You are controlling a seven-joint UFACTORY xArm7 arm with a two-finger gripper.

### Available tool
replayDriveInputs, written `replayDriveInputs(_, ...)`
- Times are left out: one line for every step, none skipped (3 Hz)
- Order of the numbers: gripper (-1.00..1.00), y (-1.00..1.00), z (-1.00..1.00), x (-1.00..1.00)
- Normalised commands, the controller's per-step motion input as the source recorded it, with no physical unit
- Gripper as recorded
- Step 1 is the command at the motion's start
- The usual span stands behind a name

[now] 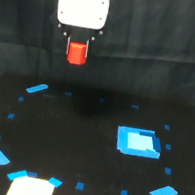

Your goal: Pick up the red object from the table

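The red object (pixel 77 52) is a small red-orange stubby block held between the two dark fingers of my gripper (pixel 78 47). It hangs well above the black table (pixel 78 143), near the top of the exterior view. The gripper's white body (pixel 83 5) sits directly above the block. The jaws are shut on the block's sides.
A larger blue square patch (pixel 138 141) lies on the table toward the exterior view's right. Small blue tape marks ring the surface, including a slanted one (pixel 36 88) at the left and one (pixel 164 193) at the lower right. A bright white patch (pixel 30 188) sits at the bottom edge.
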Motion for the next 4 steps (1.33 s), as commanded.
replayDriveInputs(-1.00, 0.02, -0.12, 0.10)
replayDriveInputs(-1.00, -0.09, -0.31, -0.01)
replayDriveInputs(-1.00, -0.01, 0.25, 0.05)
replayDriveInputs(-0.97, 0.12, 0.19, 0.18)
